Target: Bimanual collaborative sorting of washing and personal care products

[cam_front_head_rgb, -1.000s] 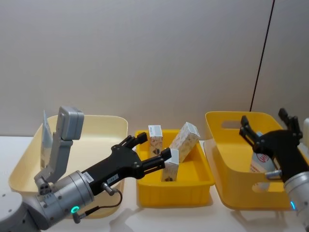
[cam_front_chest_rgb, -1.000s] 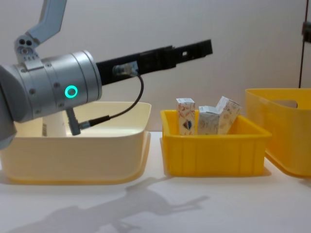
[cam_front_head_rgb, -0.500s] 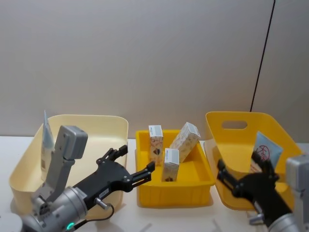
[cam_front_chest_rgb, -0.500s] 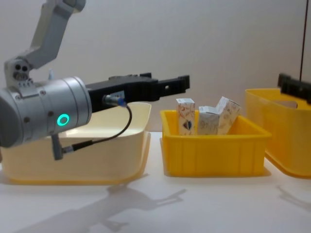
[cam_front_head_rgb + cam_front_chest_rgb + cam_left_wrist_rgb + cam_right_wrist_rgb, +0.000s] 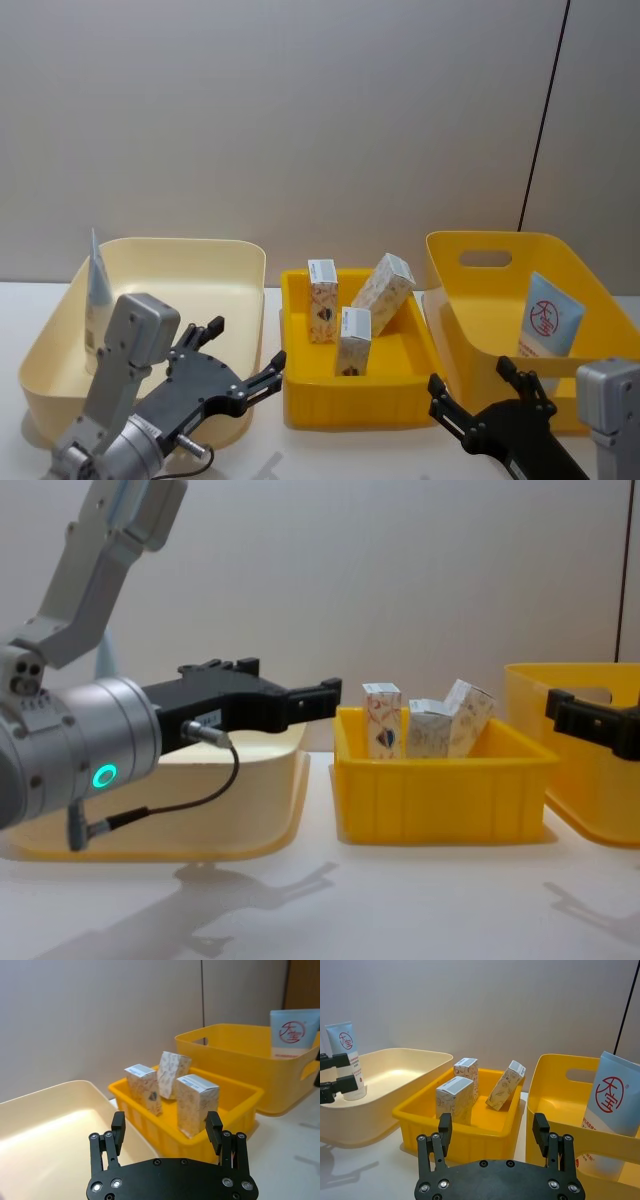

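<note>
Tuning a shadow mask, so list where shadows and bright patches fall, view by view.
Chest view: the left gripper and its arm throw a soft, branching shadow on the table, and a fainter one lies below the right gripper. Right wrist view: a grey shadow lies on the table by the cream bin. Left wrist view: a bright patch lies on that bin's floor.

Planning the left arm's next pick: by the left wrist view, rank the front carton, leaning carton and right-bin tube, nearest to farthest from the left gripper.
1. Front carton, near side of the middle bin, nearest the left gripper.
2. Leaning carton, same bin, farther back.
3. Tube, in the right bin, farthest.
</note>
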`<state>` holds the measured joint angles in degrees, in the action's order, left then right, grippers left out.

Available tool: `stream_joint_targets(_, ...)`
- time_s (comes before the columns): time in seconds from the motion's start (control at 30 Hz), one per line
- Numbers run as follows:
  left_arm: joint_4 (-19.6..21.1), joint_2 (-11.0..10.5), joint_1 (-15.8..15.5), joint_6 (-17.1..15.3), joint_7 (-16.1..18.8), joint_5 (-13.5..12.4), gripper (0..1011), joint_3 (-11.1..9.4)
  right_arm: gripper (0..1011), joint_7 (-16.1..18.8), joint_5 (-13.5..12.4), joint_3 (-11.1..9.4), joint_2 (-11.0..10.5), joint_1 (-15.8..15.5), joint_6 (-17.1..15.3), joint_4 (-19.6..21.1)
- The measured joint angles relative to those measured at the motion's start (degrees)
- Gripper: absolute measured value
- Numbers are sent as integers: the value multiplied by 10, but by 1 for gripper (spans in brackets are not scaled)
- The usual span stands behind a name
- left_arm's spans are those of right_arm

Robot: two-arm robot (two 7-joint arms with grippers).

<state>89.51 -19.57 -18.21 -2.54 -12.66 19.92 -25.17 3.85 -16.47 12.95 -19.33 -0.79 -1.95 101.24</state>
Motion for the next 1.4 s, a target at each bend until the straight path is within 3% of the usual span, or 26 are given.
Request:
stream_joint_targets(0.4, 27, -17, 34, 13, 89, -63, 1003, -7, 1001, 0, 0, 0, 0, 0, -2, 0)
stream_joint_targets(0.6, 35, -22, 44, 17, 115, -80, 1003, -9, 1001, 0, -1, 1, 4, 3, -20, 5)
stream_joint_targets(1.4, 37, -23, 46, 18, 120, -84, 1003, -8, 1001, -27, 13, 27, 44, 66, -149, 11)
